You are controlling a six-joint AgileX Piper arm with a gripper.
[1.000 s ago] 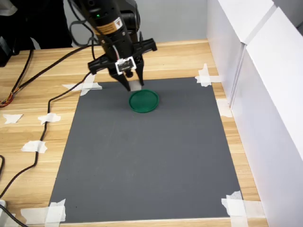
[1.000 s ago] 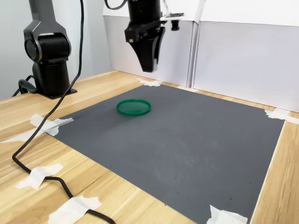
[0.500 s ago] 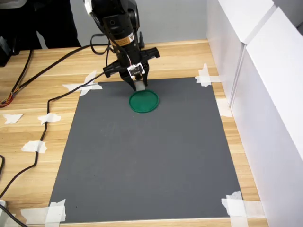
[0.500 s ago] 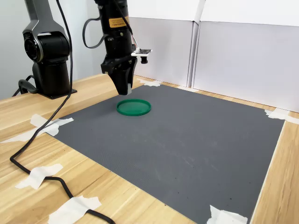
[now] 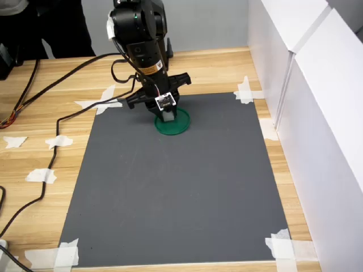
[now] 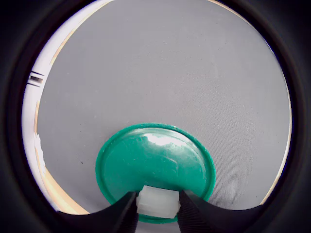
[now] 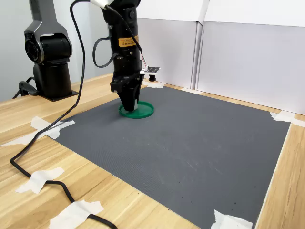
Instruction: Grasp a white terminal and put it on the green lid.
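The two dark fingers stand narrowly apart, the gap filled by the small whitish translucent plastic terminal, which they clamp on both sides in the wrist view. The black gripper points straight down over the flat round dark-green plastic lid, its tips at or just above the lid's surface; actual contact with the lid cannot be confirmed.

Count: one terminal, one green lid, one gripper.

The terminal sits between the fingertips, directly over the lid, close to its rim on the side nearest the wrist camera. In the first exterior view, the gripper covers the lid's far part.

The lid rests on the dark grey rectangular mat, at the far end, slightly left of centre in the first exterior view. The mat lies on the light wooden table, its corners fixed with white tape pieces.
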